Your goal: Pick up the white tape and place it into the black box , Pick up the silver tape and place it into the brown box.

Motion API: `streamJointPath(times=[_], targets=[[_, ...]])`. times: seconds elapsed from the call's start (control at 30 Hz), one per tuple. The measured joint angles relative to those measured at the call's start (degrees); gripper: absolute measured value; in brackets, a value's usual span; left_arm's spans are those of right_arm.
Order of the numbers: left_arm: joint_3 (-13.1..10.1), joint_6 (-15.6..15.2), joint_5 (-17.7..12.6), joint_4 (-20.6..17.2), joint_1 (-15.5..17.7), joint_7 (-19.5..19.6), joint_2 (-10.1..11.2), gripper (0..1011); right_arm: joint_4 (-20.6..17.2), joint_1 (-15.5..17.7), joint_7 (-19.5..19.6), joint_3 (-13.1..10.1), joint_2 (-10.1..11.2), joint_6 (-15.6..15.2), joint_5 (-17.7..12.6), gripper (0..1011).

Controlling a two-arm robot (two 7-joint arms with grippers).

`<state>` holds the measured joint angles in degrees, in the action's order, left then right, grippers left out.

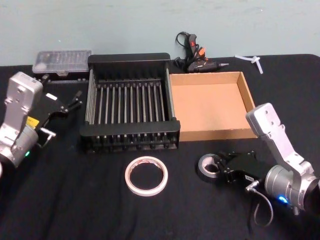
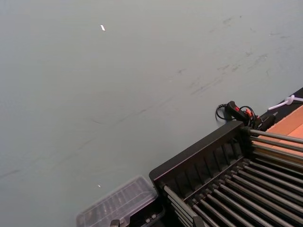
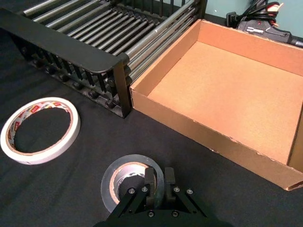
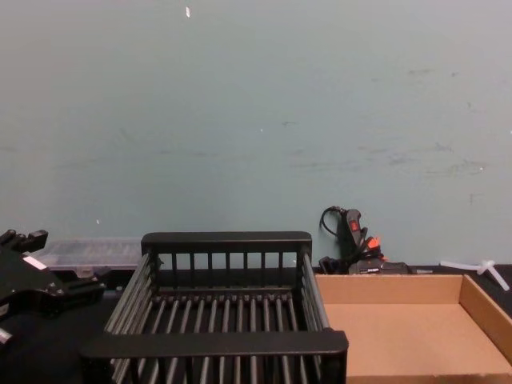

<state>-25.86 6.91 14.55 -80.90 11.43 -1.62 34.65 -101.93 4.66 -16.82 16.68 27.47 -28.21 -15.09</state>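
where legible, red print lines white tape (image 3: 40,130) core.

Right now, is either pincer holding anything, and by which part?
The right pincer is shut on the silver tape, pinching its wall at the right side, roll still on the table. The left pincer holds nothing.

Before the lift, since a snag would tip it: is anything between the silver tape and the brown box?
Nothing visible: bare cloth separates the silver tape, pinched by the right gripper, from the brown box's low near wall.
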Motion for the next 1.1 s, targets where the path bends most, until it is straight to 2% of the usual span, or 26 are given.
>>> streamJointPath(times=[0.23,0.77,1.1], targets=[[0.00,0.00,0.00,0.00,0.00,0.00,0.00,1001,-0.58,0.17,-0.79,-0.48,-0.11,0.63,-0.19,132],[0.00,0.00,0.00,0.00,0.00,0.00,0.00,1002,-4.95,-0.06,-1.10,-1.78,0.83,2.13,-0.46,132],[0.00,0.00,0.00,0.00,0.00,0.00,0.00,1002,-4.89,-1.76,-0.19,-2.97,0.57,3.66,0.56,132]])
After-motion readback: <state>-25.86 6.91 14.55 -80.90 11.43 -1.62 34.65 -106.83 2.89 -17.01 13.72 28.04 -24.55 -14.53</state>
